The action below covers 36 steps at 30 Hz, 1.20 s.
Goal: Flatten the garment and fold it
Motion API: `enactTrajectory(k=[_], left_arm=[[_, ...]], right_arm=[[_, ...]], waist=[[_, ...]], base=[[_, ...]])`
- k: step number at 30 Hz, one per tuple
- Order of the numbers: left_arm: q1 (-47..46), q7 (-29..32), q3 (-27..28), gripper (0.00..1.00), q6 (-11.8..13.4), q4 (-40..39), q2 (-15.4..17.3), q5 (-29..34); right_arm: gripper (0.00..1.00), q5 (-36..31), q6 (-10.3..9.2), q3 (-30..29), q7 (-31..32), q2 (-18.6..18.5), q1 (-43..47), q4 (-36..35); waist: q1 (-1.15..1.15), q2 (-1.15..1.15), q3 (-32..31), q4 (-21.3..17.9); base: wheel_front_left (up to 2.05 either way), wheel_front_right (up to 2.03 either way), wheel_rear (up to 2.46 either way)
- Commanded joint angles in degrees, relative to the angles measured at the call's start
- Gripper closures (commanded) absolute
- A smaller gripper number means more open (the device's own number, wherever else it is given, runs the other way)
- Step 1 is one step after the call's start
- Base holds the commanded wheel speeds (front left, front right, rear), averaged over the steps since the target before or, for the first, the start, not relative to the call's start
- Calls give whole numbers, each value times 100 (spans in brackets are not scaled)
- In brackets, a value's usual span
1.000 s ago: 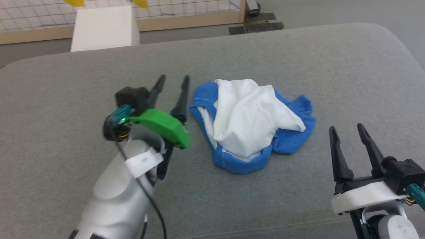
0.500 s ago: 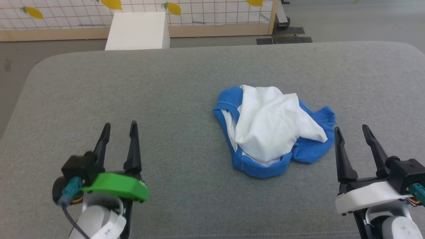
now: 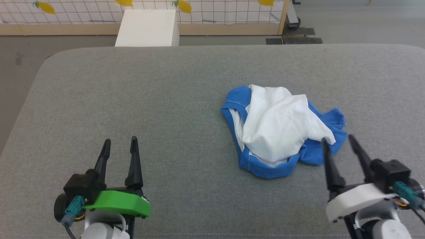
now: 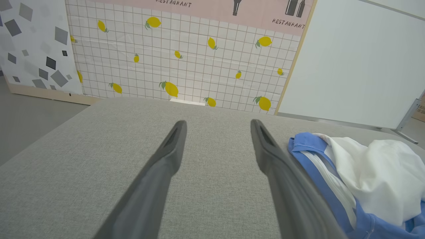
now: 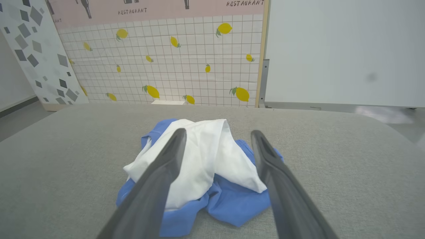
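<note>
garment (image 3: 279, 132): crumpled heap, right of centre on grey desk (image 3: 166, 99) | left claw (image 3: 120, 139): wide open, empty, lower left | right claw (image 3: 337, 137): wide open, empty, tips at garment's lower-right edge

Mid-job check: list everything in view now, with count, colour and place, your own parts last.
garment: one, white and blue, crumpled on the desk, right of centre
desk: one, grey, under the garment, spanning the foreground
white box: one, white, on the floor beyond the desk
lemon-print panel: one, white grid with yellow lemons, behind the box
left end effector: one, dark fingers on green mount, open, lower left, apart from the garment
right end effector: one, dark fingers on white mount, open, lower right, at the garment's near edge
</note>
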Motion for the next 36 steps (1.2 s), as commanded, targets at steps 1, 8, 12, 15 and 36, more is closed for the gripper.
enactTrajectory(k=[1, 8, 12, 15, 36], left_arm=[[58, -20, 43, 0, -47, 2, -51, 53], [-46, -20, 108, 0, -227, 37, -213, 220], [-158, -20, 116, 0, -316, 19, -304, 284], [-233, -20, 123, 0, -370, 1, -364, 338], [-123, -20, 358, 0, -551, 205, -512, 516]], right_arm=[[0, 15, -9, 81, 172, 6, -78, 107], [0, 74, -9, 415, 1665, 6, -624, 1046], [0, 11, -9, 423, 2291, 6, -1046, 1537], [0, -82, -9, 368, 2766, 6, -1322, 1871], [100, -15, -9, -1916, 2416, 6, -524, 376]], waist=[[0, 0, 10, 6], [0, 0, 197, 154], [0, 0, 426, 325], [0, 0, 583, 461], [0, 0, 270, 286]], base=[[0, 0, 0], [0, 0, 0], [0, 0, 0], [0, 0, 0], [0, 0, 0]])
